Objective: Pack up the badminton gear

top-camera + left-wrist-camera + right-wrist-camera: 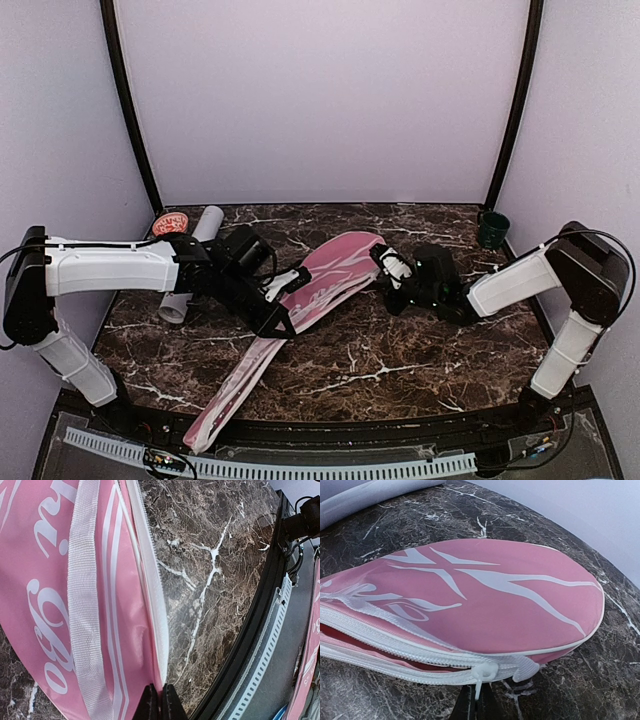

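The long pink racket-shaped bag (330, 278) lies diagonally on the marble table, with its wide head at the back and its narrow end at the front edge. My left gripper (290, 283) is shut on the bag's white zip edge (161, 645); in the left wrist view the gripper (160, 702) pinches that edge. My right gripper (384, 262) is at the bag's head. In the right wrist view the gripper (477, 705) is shut on the white zipper pull (478, 685). The zip gapes open to the left of the slider. The white tube (196, 258) lies behind my left arm. Rackets and shuttlecocks are not in view.
A dark green cup (492, 229) stands at the back right corner. A round red disc (170, 222) lies by the tube's far end at the back left. Black frame posts and pale walls enclose the table. A perforated white rail (300, 467) runs along the front edge.
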### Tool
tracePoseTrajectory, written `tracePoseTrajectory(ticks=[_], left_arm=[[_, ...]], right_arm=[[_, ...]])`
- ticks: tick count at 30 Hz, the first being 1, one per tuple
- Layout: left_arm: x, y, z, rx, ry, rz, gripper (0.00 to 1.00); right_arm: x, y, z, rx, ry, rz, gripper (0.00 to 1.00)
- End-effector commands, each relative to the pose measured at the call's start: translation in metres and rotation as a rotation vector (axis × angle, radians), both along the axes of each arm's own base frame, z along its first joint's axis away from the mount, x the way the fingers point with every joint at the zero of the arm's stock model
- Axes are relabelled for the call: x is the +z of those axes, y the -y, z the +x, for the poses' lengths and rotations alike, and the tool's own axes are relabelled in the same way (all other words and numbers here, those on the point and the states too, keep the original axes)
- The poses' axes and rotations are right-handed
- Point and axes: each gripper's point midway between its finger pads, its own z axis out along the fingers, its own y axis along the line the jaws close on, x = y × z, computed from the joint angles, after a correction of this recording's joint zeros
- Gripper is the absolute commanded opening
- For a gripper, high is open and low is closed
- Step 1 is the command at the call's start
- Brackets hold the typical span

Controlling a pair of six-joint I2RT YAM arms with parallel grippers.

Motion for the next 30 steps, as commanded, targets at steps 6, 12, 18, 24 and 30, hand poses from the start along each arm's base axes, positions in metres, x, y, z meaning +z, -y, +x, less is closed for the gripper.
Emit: tracePoseTrajectory(ticks=[6,12,18,24,30], left_arm=[[0.018,0.012,0.009,0.008,0.055,-0.075,0.0],[0.015,0.015,0.013,0.038,0.054,-0.082,0.0],[0.004,0.02,0.02,0.069,0.049,-0.077,0.0],[-0.001,0.028,0.033,0.124,0.059,-0.099,0.0],[-0.006,0.039,0.046,0.183,0.055,-0.132,0.0]], right_arm=[[0.005,-0.024,-0.02,0.099,-0.056,0.065,0.0],[0.013,-0.033,-0.029,0.114,-0.056,0.075,0.0],[0.021,-0.047,-0.037,0.131,-0.066,0.058,0.0],[0.025,-0.056,-0.048,0.167,-0.077,0.072,0.0],[0.022,-0.074,-0.07,0.228,-0.094,0.059,0.0]])
